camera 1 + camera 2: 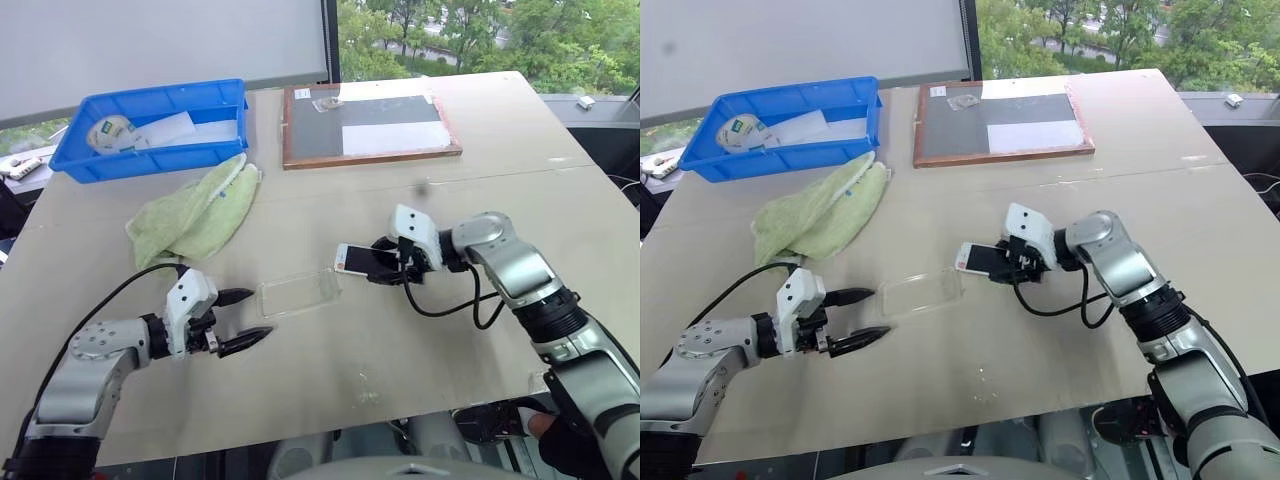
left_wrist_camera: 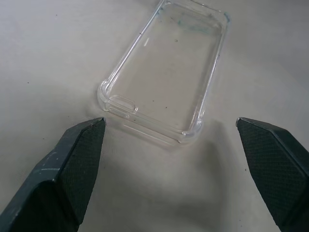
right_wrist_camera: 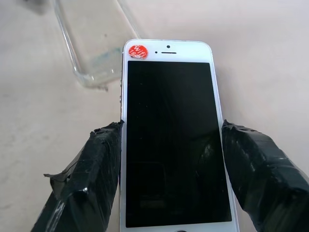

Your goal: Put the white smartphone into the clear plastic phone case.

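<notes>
The white smartphone has a black screen and a red sticker at its top corner. My right gripper is shut on its long sides and holds it screen-up, just right of the clear plastic phone case. The case lies flat and empty on the table, open side up. In the left wrist view the case sits just ahead of my left gripper. That left gripper stands open at the case's left end, nothing between its fingers.
A green towel lies behind the left gripper. A blue bin with packets stands at the back left. A wood-framed dark board lies at the back centre. The table's front edge is near.
</notes>
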Tool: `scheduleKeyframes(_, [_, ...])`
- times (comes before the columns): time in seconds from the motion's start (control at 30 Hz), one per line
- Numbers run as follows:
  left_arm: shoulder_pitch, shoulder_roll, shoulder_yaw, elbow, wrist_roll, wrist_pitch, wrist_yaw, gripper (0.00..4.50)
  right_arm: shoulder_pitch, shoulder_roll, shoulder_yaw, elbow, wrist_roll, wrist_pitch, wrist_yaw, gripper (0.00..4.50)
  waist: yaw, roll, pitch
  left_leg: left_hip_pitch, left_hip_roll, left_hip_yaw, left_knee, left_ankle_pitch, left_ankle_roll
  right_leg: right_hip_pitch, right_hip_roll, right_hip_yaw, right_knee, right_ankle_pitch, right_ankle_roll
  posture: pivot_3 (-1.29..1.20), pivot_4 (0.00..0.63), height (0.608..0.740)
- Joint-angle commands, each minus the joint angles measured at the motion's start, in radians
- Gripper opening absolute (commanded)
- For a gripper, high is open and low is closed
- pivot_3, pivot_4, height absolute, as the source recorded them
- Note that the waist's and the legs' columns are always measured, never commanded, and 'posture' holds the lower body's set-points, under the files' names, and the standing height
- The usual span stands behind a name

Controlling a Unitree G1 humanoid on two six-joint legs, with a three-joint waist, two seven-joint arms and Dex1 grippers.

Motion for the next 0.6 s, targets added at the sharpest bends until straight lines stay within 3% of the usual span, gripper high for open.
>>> scheduleKeyframes(0.03, [-0.003, -0.004, -0.018, 0.000, 0.004, -0.010, -0.015, 4.50, -0.019, 0.022, 0.009, -0.091, 0.022, 0.015, -0.008, 2.78, 0.000, 0.000, 0.000, 0.000, 0.000, 0.000, 0.000, 0.000, 0.000, 0.000, 0.000, 0.000, 0.000, 0.000, 0.000, 0.00, 0.150, 0.740])
scheduleKeyframes(0.23, [-0.058, -0.041, -0.100, 0.006, 0.024, -0.002, -0.025, 4.50, -0.040, 0.047, 0.053, -0.109, 0.005, -0.001, -0.009, 2.78, 0.011, 0.001, 0.001, 0.000, -0.001, -0.001, 0.000, 0.000, 0.000, 0.001, 0.000, -0.001, 0.000, 0.000, 0.000, 0.00, 0.150, 0.740])
scheduleKeyframes(0.6, [-0.171, -0.148, -0.229, -0.022, 0.031, 0.066, -0.004, 4.50, -0.059, -0.010, 0.114, -0.130, -0.069, -0.062, 0.000, 2.78, 0.012, 0.001, 0.000, 0.001, -0.002, -0.001, 0.001, 0.000, 0.000, 0.003, -0.001, -0.001, -0.001, 0.001, 0.002, 0.00, 0.150, 0.740])
